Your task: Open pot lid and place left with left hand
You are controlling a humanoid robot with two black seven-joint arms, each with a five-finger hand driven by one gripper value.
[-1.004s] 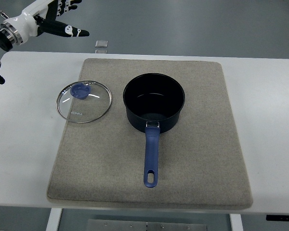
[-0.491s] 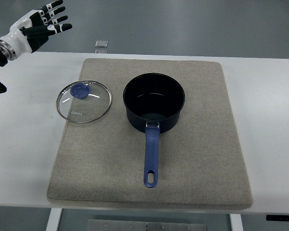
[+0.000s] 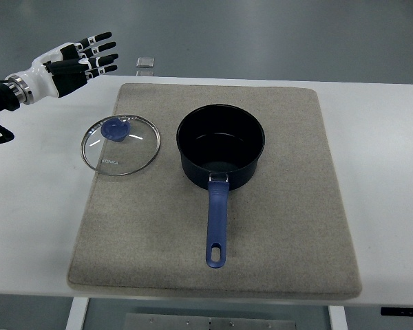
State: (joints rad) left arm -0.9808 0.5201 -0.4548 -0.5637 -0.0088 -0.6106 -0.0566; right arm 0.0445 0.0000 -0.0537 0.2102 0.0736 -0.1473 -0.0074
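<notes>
A dark blue pot (image 3: 220, 146) with a long blue handle (image 3: 216, 227) stands uncovered on a grey mat (image 3: 282, 227). Its glass lid (image 3: 120, 144) with a blue knob (image 3: 115, 128) lies flat on the mat's left edge, to the left of the pot. My left hand (image 3: 82, 60) is above the table's far left corner, behind the lid and apart from it. Its fingers are spread and hold nothing. The right arm does not show.
The mat covers the middle of a white table (image 3: 34, 206). A small square object (image 3: 145, 62) lies on the floor beyond the table's far edge. Table legs and a base plate show below the near edge.
My left hand has moved down and to the right, closer to the table's far edge, with the fingers staying spread. The lid and the pot have not moved.
</notes>
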